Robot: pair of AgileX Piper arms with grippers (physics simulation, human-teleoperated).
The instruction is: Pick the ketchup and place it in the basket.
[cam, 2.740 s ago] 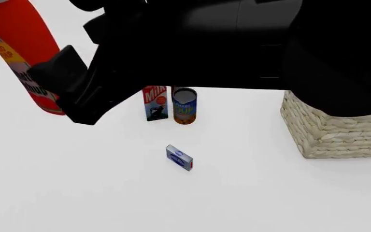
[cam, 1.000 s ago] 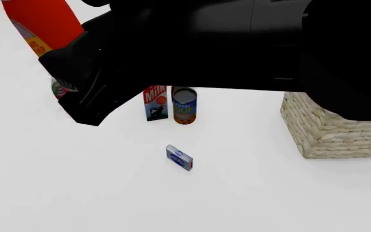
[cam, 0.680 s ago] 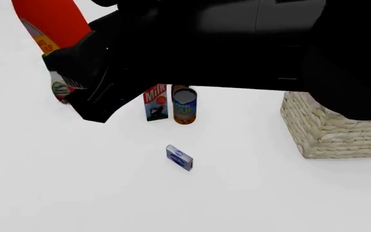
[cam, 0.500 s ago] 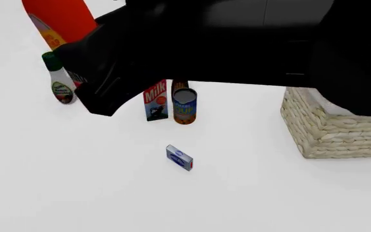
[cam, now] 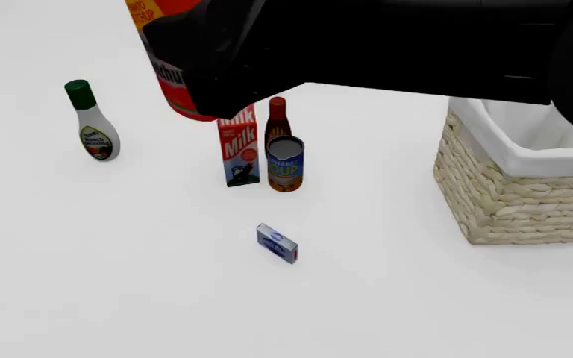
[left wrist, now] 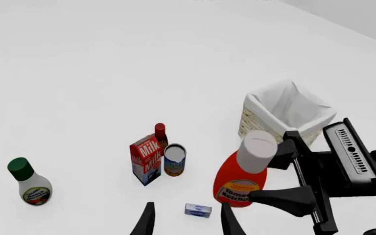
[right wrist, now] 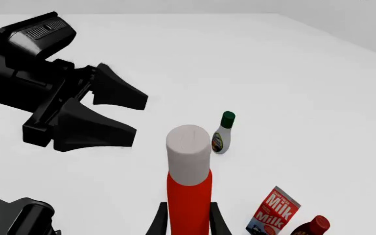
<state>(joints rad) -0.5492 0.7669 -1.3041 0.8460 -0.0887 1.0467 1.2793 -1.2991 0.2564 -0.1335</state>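
Note:
The ketchup (cam: 172, 41), a red squeeze bottle with a white cap, hangs upright in the air, held by my right gripper (cam: 195, 74). In the right wrist view the two fingers press on either side of the red bottle (right wrist: 188, 196) below its cap. The left wrist view shows the ketchup (left wrist: 240, 178) between the right gripper's fingers (left wrist: 283, 198). The basket (cam: 510, 209), wicker with white lining, stands at the right, apart from the bottle; it also shows in the left wrist view (left wrist: 253, 128). My left gripper (left wrist: 186, 223) is open and empty, high above the table.
On the table stand a milk carton (cam: 239, 153), a slim dark-red bottle (cam: 277, 119) behind it, a soup can (cam: 286, 164), a small blue box (cam: 277, 243) lying flat, and a white bottle with a green cap (cam: 92, 123) at the left.
My right gripper has carried the ketchup to the right in the front view. That uncovered the white green-capped bottle, the dark-red bottle and the basket's white lining.

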